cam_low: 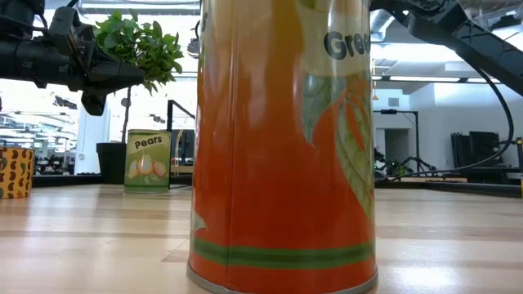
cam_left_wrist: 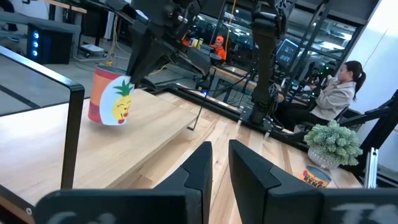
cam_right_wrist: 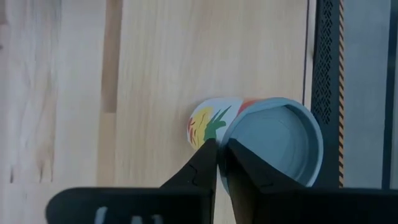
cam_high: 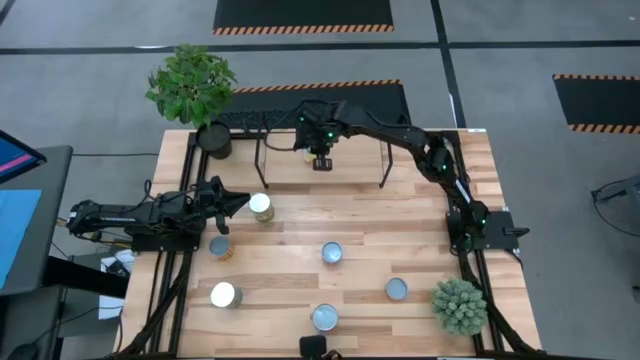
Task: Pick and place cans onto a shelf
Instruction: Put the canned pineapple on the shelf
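Near the front edge of the tabletop (cam_high: 300,285) stand loose cans: one at the very front (cam_high: 324,318), one to its left (cam_high: 223,295), one toward the right (cam_high: 396,289) and one in the middle (cam_high: 331,253). Two more sit by the left side (cam_high: 219,247) (cam_high: 261,207), just beside the left end effector (cam_high: 235,203), whose fingers are close together and hold nothing. At the far edge is the shelf (cam_high: 355,155). The right end effector (cam_right_wrist: 219,155) hangs over it with fingers almost together, above a pineapple can (cam_right_wrist: 258,140) standing on the shelf board. So I think one can is done and six are left.
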